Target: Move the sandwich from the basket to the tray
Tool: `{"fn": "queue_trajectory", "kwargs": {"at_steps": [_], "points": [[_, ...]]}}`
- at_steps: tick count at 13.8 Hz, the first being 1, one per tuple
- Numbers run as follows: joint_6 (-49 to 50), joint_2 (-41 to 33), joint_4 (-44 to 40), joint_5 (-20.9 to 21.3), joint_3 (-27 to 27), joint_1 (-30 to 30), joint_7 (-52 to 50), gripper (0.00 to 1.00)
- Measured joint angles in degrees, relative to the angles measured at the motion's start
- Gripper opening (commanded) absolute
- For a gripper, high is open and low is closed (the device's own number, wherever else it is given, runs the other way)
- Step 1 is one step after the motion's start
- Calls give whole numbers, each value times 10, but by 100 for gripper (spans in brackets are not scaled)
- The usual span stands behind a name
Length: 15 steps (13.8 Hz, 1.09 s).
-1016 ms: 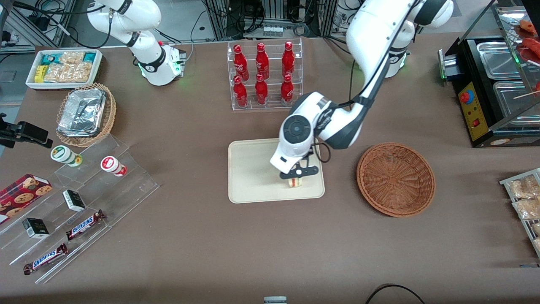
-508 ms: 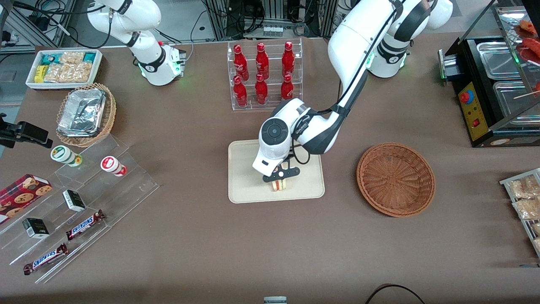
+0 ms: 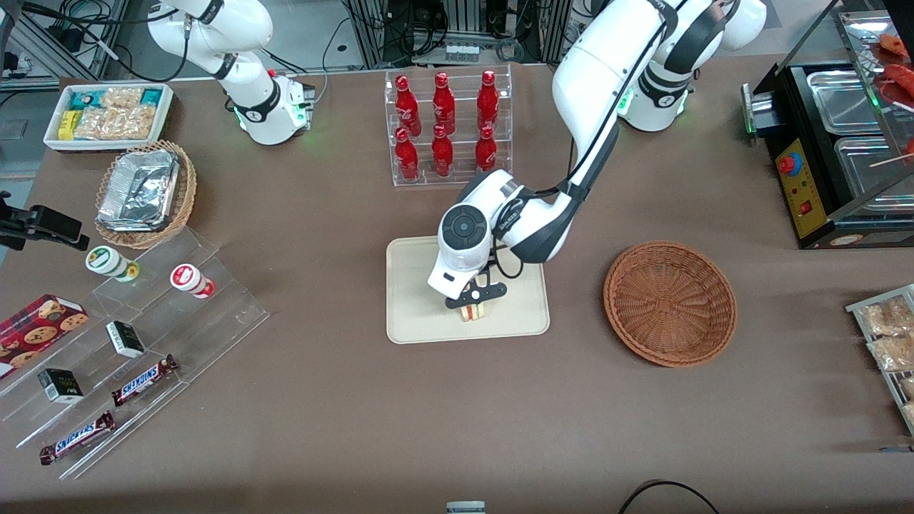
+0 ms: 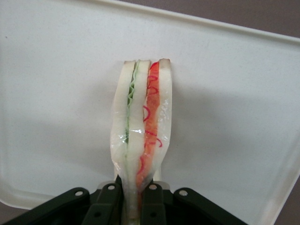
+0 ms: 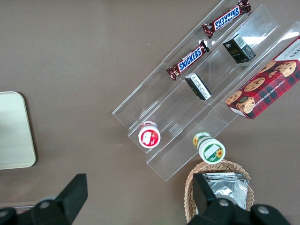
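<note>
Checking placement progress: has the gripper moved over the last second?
Yes. The gripper, shut on the sandwich, has shifted across the tray, farther from the basket.

The left arm is bent down at the elbow. Its gripper (image 3: 474,303) is pointed downward, with the fingers (image 4: 108,206) clamped together around the sandwich (image 4: 142,126).

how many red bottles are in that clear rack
6: three red bottles on the clear rack's upper tier, three lower; none look hidden. The gripper holds the sandwich over the tray.
</note>
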State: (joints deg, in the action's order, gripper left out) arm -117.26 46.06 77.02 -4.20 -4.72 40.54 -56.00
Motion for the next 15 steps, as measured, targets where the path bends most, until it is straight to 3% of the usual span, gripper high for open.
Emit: {"fn": "queue_trajectory", "kwargs": {"at_steps": [8,12,15], "points": [[10,-19,-31,-13,1,-3,19,100],[102,-94,-38,-14,2,-4,33,100],[169,-134,-36,-14,8,-31,123,100]]}}
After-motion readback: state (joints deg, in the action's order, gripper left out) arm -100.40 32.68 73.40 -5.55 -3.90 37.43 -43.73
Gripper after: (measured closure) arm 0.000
